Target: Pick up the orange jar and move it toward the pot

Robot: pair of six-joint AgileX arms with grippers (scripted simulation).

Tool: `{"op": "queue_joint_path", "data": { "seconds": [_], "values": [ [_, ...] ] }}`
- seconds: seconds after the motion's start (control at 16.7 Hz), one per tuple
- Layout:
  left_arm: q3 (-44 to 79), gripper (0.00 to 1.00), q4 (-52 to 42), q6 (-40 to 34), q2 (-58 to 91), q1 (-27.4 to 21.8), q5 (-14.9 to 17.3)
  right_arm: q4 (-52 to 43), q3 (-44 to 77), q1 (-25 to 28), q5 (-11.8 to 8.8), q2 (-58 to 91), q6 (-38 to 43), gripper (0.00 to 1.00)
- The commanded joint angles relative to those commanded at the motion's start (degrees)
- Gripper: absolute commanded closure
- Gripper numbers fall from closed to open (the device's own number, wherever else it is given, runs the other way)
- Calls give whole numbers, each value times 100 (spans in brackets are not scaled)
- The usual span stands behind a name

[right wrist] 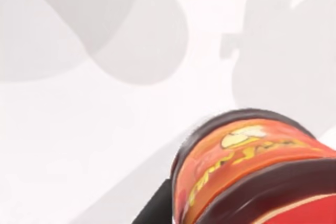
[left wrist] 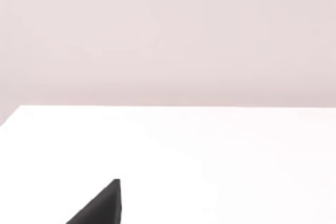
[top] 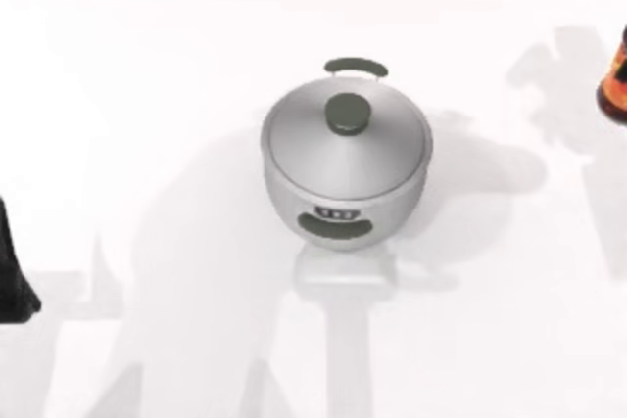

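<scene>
The orange jar (top: 615,75) shows only as a sliver at the table's far right edge, well apart from the pot (top: 346,159), which stands at the middle with its lid on. In the right wrist view the jar (right wrist: 247,166) fills the near corner, with its orange label, yellow marks and red lid rim. My right gripper (right wrist: 231,219) is shut on it; one dark finger (right wrist: 157,208) presses against its side and the other is hidden behind the jar. The jar's shadow falls on the table to its left.
My left arm (top: 12,276) is parked at the table's left edge; a dark corner of its gripper (left wrist: 102,205) shows over bare white table. White tabletop lies between jar and pot.
</scene>
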Motion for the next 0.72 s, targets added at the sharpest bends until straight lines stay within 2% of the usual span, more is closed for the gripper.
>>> {"op": "queue_joint_path", "data": {
  "seconds": [0.18,0.36,0.72],
  "values": [
    [0,0,0,0,0,0,0,74,-68,58,58,-29,199,100],
    [0,0,0,0,0,0,0,304,-304,281,258,-100,944,100],
    [0,0,0,0,0,0,0,1042,-1164,1015,914,-345,3678,100]
  ]
}}
